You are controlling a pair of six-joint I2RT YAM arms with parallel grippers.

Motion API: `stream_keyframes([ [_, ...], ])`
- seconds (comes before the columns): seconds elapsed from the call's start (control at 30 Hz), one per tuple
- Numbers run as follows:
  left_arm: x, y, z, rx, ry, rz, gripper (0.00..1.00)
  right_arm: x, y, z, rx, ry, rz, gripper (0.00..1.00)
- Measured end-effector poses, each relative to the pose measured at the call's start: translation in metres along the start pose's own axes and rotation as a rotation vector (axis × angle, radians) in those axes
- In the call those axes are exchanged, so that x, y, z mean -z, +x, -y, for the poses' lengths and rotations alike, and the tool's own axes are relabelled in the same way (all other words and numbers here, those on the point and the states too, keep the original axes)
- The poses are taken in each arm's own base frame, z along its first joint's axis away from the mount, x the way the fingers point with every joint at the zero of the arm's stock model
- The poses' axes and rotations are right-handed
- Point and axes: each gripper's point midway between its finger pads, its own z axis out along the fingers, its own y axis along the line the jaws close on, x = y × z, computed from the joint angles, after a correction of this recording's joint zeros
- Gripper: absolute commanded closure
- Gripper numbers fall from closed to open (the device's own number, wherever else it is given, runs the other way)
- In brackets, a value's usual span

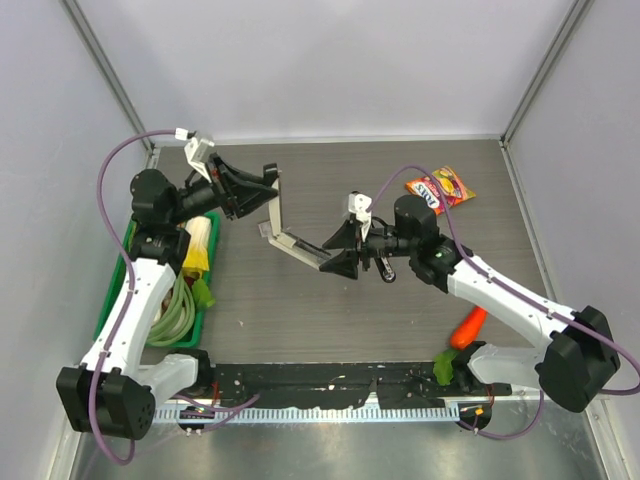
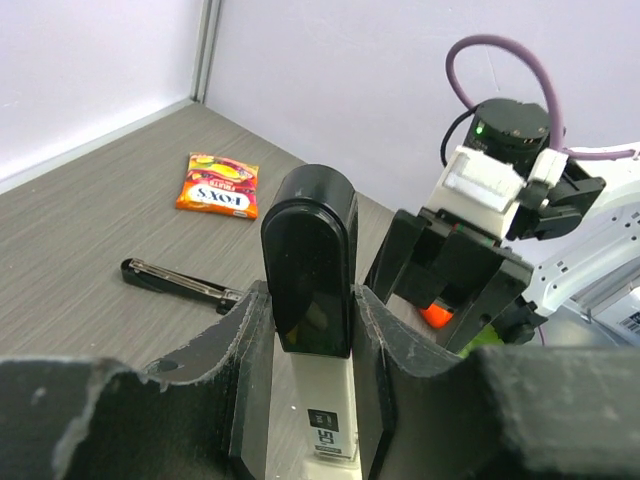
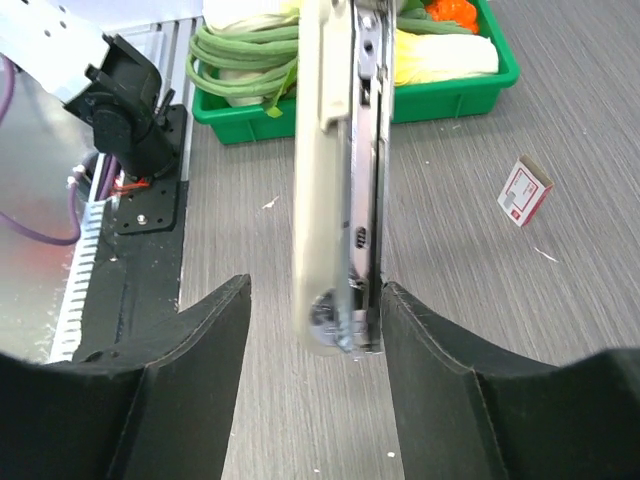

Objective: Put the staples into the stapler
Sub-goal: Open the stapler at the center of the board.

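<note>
Presently the left end effector (image 2: 308, 335) is clenching the stapler (image 2: 310, 250). Its two fingers (image 2: 245, 340) are pressing against both sides of the cream arm just below the rounded black cap, holding that arm upright above the counter (image 2: 120, 220).

The right end effector (image 3: 312, 300) is sitting released around the other arm of the same stapler. The cream body and its metal staple channel are passing between the two fingers. A clear gap is showing on one side, and the other finger is lying just beside the metal edge; I cannot tell whether it is touching there.

From above, the stapler is hanging open in a wide V between the two end effectors. One arm is reaching toward the left end effector and the other is running toward the right one.

The staples (image 3: 525, 190), a little white box with a red label, are lying on the counter apart from both end effectors, between the stapler and the green tray (image 3: 500, 75). That tray is sitting at the left edge of the counter, carrying a coil of green strands and some pale vegetables.

Farther out, a second, black stapler (image 2: 180, 283) is lying flat on the counter. An orange snack packet (image 2: 217, 187) is lying beyond it toward the far right corner. An orange carrot (image 1: 468, 327) is resting near the base of the right arm.
</note>
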Motion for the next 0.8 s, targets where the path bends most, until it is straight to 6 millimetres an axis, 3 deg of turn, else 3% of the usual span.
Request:
stream_keyframes([
  [0.2, -0.001, 0.019, -0.008, -0.001, -0.009, -0.02, 1.0, 0.002, -0.021, 0.001, -0.075, -0.006, 0.068, 0.38],
  [0.4, -0.006, 0.024, 0.0, -0.014, 0.022, -0.035, 1.0, -0.006, -0.044, 0.005, -0.149, -0.045, 0.159, 0.33],
  [0.8, -0.011, 0.029, 0.009, -0.008, 0.057, -0.051, 1.0, -0.033, -0.038, 0.008, -0.31, -0.158, 0.189, 0.3],
])
